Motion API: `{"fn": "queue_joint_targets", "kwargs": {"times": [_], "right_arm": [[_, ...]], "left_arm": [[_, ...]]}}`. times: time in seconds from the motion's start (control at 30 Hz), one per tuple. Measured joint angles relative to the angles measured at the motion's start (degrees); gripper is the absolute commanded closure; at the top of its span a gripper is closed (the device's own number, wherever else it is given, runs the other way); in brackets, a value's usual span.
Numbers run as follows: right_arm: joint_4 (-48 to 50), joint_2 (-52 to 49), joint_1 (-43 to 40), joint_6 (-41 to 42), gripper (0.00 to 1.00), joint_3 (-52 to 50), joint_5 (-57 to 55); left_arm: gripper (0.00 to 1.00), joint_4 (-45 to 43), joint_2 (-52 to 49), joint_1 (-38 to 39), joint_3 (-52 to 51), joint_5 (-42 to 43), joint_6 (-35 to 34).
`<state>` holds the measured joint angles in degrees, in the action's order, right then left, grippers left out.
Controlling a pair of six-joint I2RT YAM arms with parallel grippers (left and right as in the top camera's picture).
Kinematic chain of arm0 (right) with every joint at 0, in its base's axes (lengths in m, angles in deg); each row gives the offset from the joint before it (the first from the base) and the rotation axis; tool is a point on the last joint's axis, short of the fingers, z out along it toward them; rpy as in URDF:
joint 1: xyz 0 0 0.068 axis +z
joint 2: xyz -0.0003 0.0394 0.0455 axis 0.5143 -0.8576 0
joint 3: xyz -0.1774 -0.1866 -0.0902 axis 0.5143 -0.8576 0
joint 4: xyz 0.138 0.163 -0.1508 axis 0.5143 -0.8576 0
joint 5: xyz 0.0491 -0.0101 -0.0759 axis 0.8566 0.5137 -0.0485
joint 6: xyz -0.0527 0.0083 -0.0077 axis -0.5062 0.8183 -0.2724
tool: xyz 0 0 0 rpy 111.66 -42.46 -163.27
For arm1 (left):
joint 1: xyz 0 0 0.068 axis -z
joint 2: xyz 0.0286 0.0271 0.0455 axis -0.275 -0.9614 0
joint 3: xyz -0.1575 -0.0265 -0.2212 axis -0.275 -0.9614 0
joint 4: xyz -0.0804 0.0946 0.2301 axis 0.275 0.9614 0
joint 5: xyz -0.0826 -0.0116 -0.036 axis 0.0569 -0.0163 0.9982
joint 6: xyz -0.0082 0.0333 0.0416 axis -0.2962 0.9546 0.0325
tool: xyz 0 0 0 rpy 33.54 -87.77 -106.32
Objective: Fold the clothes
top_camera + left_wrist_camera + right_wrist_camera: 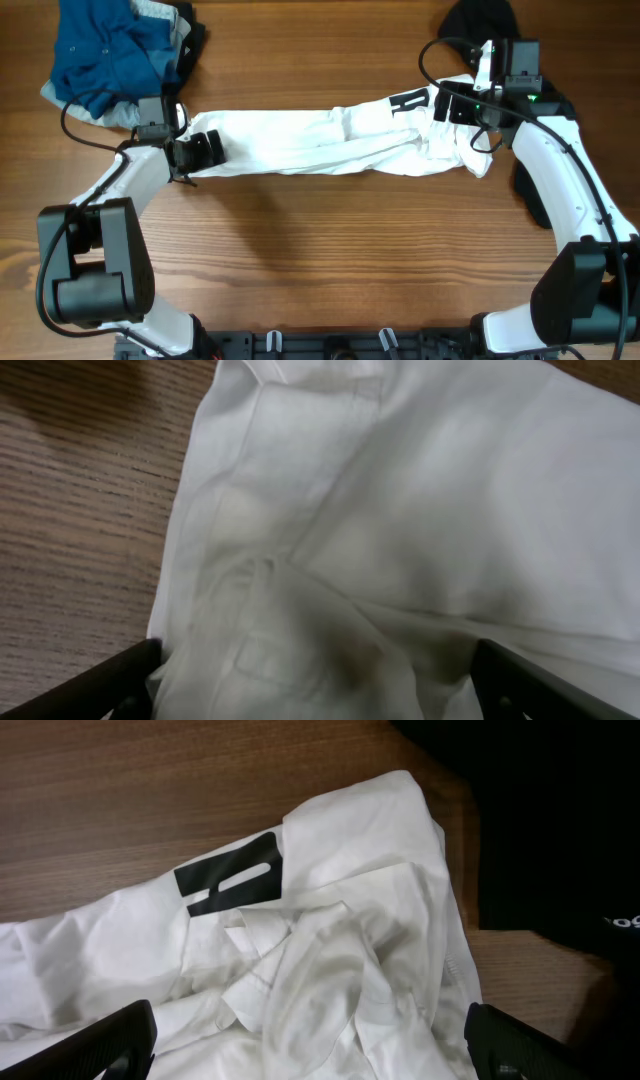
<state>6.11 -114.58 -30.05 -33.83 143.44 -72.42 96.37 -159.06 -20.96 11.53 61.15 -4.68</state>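
Note:
A white shirt (pixel 320 140) with a black print (pixel 411 101) lies stretched in a long band across the table. My left gripper (pixel 197 152) is at its left end, jaws spread wide with bunched white cloth (pixel 330 610) between them. My right gripper (pixel 462 108) is over its crumpled right end, jaws also spread wide above the folds (pixel 330 970). The black print (pixel 232 875) shows in the right wrist view. Neither pair of fingers pinches the cloth.
A blue and grey pile of clothes (pixel 115 50) lies at the back left. A black garment (pixel 480 25) lies at the back right, running down along the right arm (pixel 560 830). Bare wooden table (pixel 330 260) spans the front.

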Motion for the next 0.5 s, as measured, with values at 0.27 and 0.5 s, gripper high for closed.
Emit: {"fn": "queue_joint_targets", "kwargs": {"times": [0.27, 0.5], "right_arm": [[0.0, 0.0, 0.0, 0.5, 0.01, 0.0, 0.2], [-1.0, 0.0, 0.0, 1.6, 0.07, 0.0, 0.4]], "left_arm": [[0.64, -1.0, -2.2, -0.4, 1.6, -0.5, 1.1], [0.96, -0.8, -3.1, -0.9, 2.1, 0.1, 0.8]]}}
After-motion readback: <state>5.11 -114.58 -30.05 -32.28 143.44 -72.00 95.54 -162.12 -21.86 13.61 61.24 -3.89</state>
